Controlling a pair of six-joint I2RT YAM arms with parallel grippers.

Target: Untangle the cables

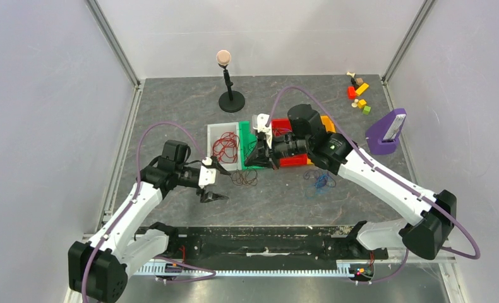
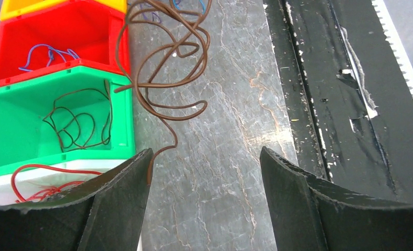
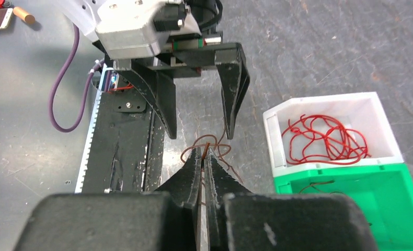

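A loose clump of brown cables (image 1: 244, 177) hangs above the grey table from my right gripper. My right gripper (image 3: 205, 150) is shut on a brown cable strand at its fingertips. In the top view the right gripper (image 1: 251, 163) sits at the near end of the green bin (image 1: 250, 136). My left gripper (image 2: 205, 151) is open and faces it, and a brown cable (image 2: 162, 78) end touches the inner face of its left finger (image 2: 126, 188). Red cables (image 3: 319, 138) lie in the white bin (image 3: 324, 102). Blue cables (image 2: 47, 54) lie in the red bin. More blue cables (image 1: 319, 182) lie on the table.
The green bin (image 2: 16, 110) holds a thin brown cable (image 2: 73, 125). An orange bin (image 1: 328, 123) is behind the right arm. A black stand (image 1: 230, 85), small toy blocks (image 1: 359, 93) and a purple holder (image 1: 386, 134) stand at the back. A black rail (image 1: 253, 243) runs along the near edge.
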